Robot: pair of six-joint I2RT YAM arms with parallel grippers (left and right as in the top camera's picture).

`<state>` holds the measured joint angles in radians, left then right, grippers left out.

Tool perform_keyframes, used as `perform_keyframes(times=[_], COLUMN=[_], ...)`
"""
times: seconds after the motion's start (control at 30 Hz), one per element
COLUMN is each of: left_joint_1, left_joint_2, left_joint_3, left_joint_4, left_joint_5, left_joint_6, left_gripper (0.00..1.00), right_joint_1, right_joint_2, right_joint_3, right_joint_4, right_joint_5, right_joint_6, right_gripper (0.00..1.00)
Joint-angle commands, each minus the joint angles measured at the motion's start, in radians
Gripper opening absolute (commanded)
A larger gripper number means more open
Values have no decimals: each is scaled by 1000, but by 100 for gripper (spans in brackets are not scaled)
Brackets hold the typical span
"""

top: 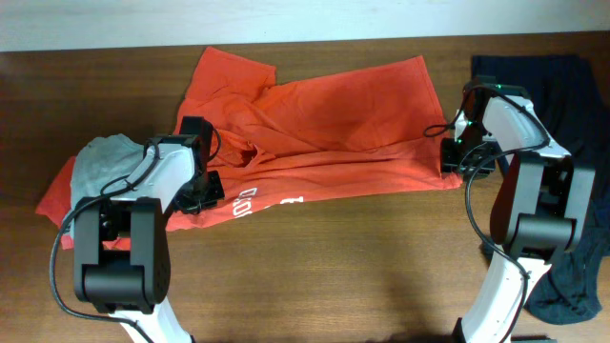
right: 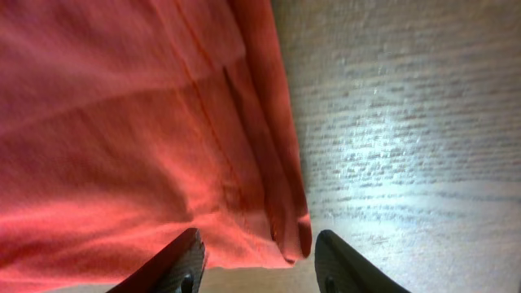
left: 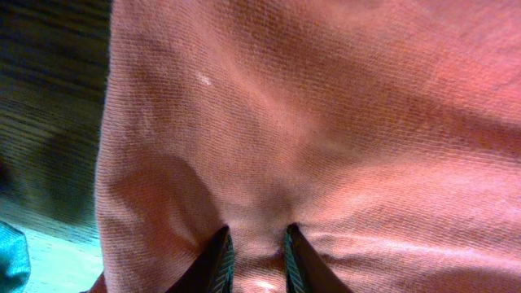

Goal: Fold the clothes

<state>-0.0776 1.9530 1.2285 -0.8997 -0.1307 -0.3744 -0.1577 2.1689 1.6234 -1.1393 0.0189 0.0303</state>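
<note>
Check wooden table [top: 334,267]: orange-red T-shirt [top: 334,114] sprawled rumpled across its middle. Expect a skewed fold if dragged one-sided: left gripper [left: 254,244] part open over shirt cloth, right gripper [right: 256,252] released, jaws parted astride hem corner [right: 286,228]. Beware snagging that slack corner.

I count one orange-red T-shirt [top: 334,114], one grey shirt [top: 100,160], one navy garment [top: 562,76], one wooden table [top: 334,272], and two grippers of mine: left gripper [left: 254,248], right gripper [right: 256,254].

Wooden table [top: 334,257], orange-red T-shirt [top: 334,124] spread across it, dark navy garment [top: 572,81] at right, light grey shirt [top: 100,160] at left
</note>
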Motion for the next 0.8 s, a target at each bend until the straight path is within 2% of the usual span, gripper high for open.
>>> perform_keyframes(times=[0.0,0.1,0.27,0.3,0.4,0.43,0.47,0.53,0.6,0.67,0.77], left_joint_1=[2,2,2,2,2,2,2,2,2,2,2], left_joint_2=[78,78,78,78,78,78,78,78,78,78,78], left_joint_3=[-63,-63,-63,-63,-63,-63,-63,-63,-63,-63,-63], left_joint_4=[6,5,5,5,4,2,1,-7,-21,-42,-75], left_joint_5=[3,3,3,3,3,3,3,3,-5,-33,-84], left_joint_6=[8,9,8,8,9,9,9,9,9,8,8], left_gripper=[22,22,22,22,22,23,23,20,6,3,2], right_joint_1=[-8,-8,-8,-8,-8,-8,-8,-8,-8,-16,-37], right_joint_2=[-34,-34,-24,-22,-21,-21,-21,-21,-21,-21,-21], right_joint_3=[14,-6,-64,-72,-79,-79,-79,-79,-79,-79,-79], right_joint_4=[14,34,67,70,66,63,55,38,12,-32,-89], right_joint_5=[16,15,16,16,16,16,17,30,80,172,199], right_joint_6=[11,12,11,11,11,11,11,12,30,81,92], right_gripper=[51,55,54,50,27,14,5,4,4,4,4])
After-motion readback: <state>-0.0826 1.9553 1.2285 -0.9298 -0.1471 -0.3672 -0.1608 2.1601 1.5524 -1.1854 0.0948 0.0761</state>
